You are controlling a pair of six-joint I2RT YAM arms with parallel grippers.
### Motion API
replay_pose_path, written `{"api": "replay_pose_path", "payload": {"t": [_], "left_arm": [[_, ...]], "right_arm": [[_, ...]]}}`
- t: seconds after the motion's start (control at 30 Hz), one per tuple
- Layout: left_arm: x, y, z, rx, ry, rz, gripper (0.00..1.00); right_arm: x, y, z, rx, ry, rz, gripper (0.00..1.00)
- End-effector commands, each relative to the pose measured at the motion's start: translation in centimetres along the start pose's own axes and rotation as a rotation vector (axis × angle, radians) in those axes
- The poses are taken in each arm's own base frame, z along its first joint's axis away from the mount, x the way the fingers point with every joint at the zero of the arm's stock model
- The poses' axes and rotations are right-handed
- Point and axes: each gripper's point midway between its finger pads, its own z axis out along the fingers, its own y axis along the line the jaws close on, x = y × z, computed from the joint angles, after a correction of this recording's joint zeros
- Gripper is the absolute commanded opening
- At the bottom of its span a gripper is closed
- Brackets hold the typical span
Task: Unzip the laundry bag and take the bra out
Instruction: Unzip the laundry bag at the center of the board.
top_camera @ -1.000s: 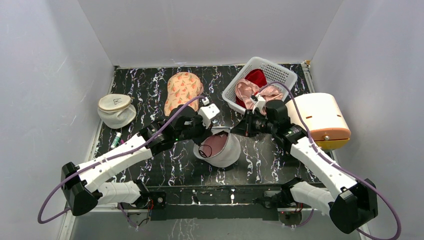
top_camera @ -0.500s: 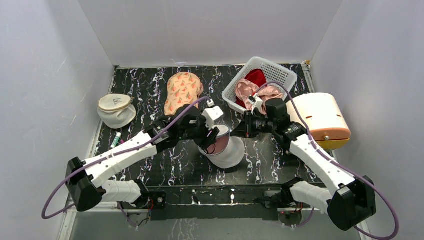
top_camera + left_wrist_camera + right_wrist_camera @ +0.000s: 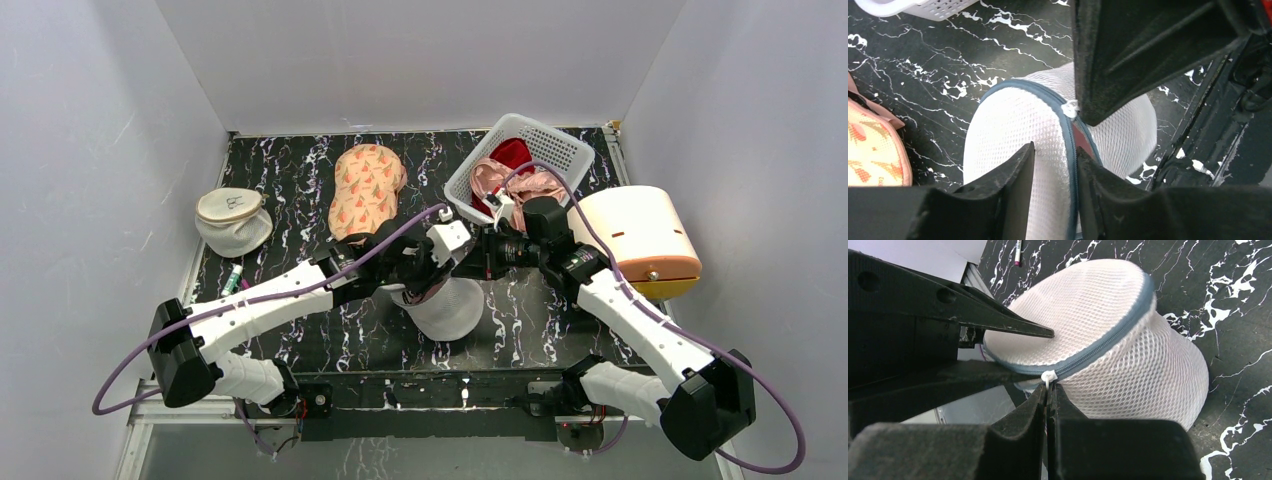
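The white mesh laundry bag [image 3: 450,308] with a blue-grey zip round its rim stands mid-table, tilted. My left gripper [image 3: 432,283] is closing on the bag's top panel beside the zip; in the left wrist view [image 3: 1055,150] mesh and zip fill the gap between its fingers. My right gripper [image 3: 468,263] is shut on the white zip pull [image 3: 1049,376] at the bag's rim [image 3: 1108,340]. The pull also shows in the left wrist view [image 3: 1070,108]. The bra is hidden inside the bag; only a reddish sliver [image 3: 1081,136] shows through the zip gap.
A white basket [image 3: 560,145] at the back right holds a pink satin garment [image 3: 495,180] and red cloth [image 3: 512,155]. A peach patterned pouch [image 3: 365,185] lies behind the bag. A cream-topped mesh pouch [image 3: 232,220] sits far left, a pen [image 3: 233,278] near it. A beige drum [image 3: 640,240] stands right.
My left gripper has moved right, up against the right gripper. The bag's open mouth with its pinkish inside, seen a second ago, is now covered by white mesh.
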Motion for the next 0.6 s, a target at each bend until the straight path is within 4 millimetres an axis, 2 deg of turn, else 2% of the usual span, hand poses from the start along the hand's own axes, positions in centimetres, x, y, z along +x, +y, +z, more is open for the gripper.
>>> {"api": "replay_pose_path", "payload": {"t": [0.0, 0.1, 0.33, 0.57], "left_arm": [[-1.7, 1.3, -1.0, -0.068, -0.048, 0.017, 0.27], [-1.6, 1.8, -1.4, -0.097, -0.054, 0.017, 0.14], [-1.9, 2.7, -2.8, -0.143, -0.072, 0.029, 0.00], [-2.7, 2.9, -4.7, -0.152, -0.121, 0.040, 0.00]], "right_arm": [[-2.4, 3.3, -0.9, -0.083, -0.069, -0.085, 0.00], [-2.4, 3.1, -0.9, -0.075, -0.071, -0.086, 0.00], [-3.1, 2.1, -0.7, -0.016, -0.111, -0.070, 0.00], [-4.3, -0.5, -0.7, 0.143, -0.150, -0.059, 0.00]]}}
